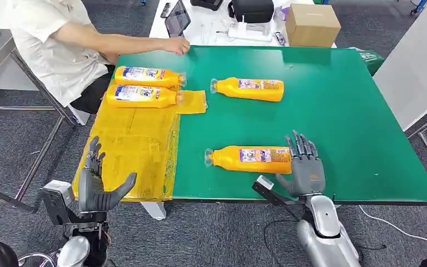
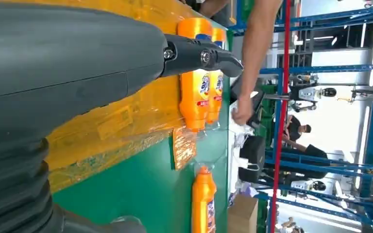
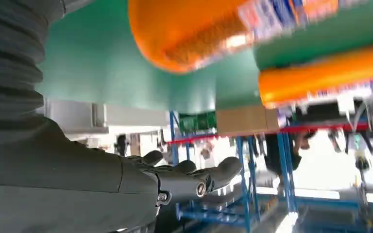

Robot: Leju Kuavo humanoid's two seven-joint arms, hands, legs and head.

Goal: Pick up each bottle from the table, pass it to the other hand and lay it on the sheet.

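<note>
Two orange bottles (image 1: 144, 76) (image 1: 140, 95) lie side by side at the far end of the yellow sheet (image 1: 128, 150), which covers the left of the green table (image 1: 333, 117). A third bottle (image 1: 249, 89) lies on the bare green farther back. The nearest bottle (image 1: 250, 159) lies on its side by the front edge. My right hand (image 1: 306, 167) is at this bottle's base end with its fingers spread, holding nothing. In the right wrist view the nearest bottle (image 3: 199, 29) looms beside the fingers (image 3: 189, 179). My left hand (image 1: 97, 181) hovers open over the sheet's near edge.
A person sits at the far left, one hand (image 1: 177, 45) resting on the table's back edge. Behind the table are a cardboard box (image 1: 311, 25), a tablet (image 1: 177, 19) and a black bag (image 1: 253, 10). A white table (image 1: 417, 61) stands to the right.
</note>
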